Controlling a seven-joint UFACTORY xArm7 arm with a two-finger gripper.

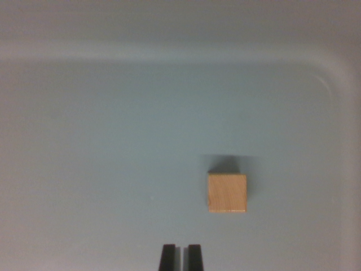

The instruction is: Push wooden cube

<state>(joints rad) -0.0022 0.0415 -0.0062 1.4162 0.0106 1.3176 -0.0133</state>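
Fingers point(181, 257) are nearly pressed together at the near edge, just a thin slit between them - nothing pinched. Cube point(227, 192) sits on the pale worktop point(101, 158), slightly farther and right, not touching.

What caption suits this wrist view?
Wooden cube on a pale tray, right of the nearly closed gripper.

Black two-fingered gripper point(181, 258) peeks in at bottom edge. Fingers point(167, 257) flat, matte, square-tipped, parallel; thin pale slit shows between them. No markings, screws or cables visible here.
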